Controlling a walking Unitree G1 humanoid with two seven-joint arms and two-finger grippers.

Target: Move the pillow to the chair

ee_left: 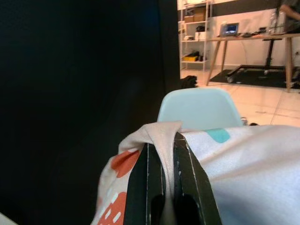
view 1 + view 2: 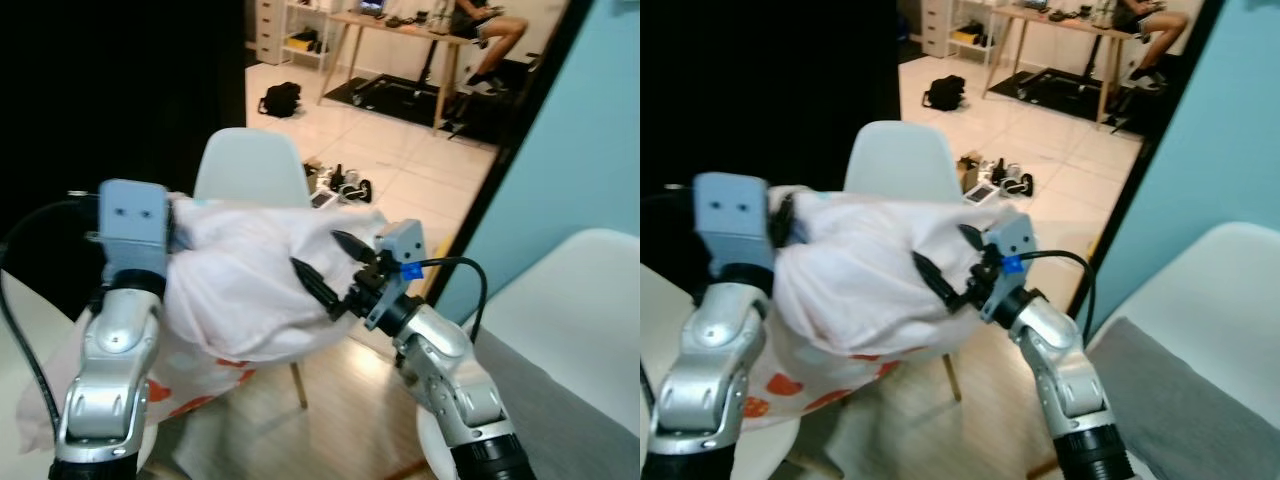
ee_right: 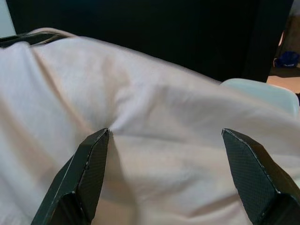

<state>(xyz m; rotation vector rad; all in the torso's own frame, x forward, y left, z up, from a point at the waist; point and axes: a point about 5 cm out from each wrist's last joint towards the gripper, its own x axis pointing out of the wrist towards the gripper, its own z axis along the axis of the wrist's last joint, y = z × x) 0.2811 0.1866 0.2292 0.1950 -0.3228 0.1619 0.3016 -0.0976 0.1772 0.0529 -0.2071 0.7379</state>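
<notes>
A white pillow [image 2: 255, 280] with orange and teal patches hangs in the air between my two arms, just in front of a white shell chair [image 2: 250, 168]. My left gripper [image 1: 161, 145] is shut on a pinched fold of the pillow's cloth at its left end. My right gripper [image 2: 322, 266] stands open at the pillow's right side, its fingertips [image 3: 101, 138] pressing into the fabric. The chair's seat is hidden behind the pillow; only its backrest [image 1: 199, 108] shows.
A white chair lies at lower left, and a white chair with a grey cushion [image 2: 560, 360] at right. A teal wall [image 2: 600, 130] rises on the right. Shoes [image 2: 340, 182], a black bag [image 2: 282, 98], a desk and a seated person's legs [image 2: 495, 40] lie beyond.
</notes>
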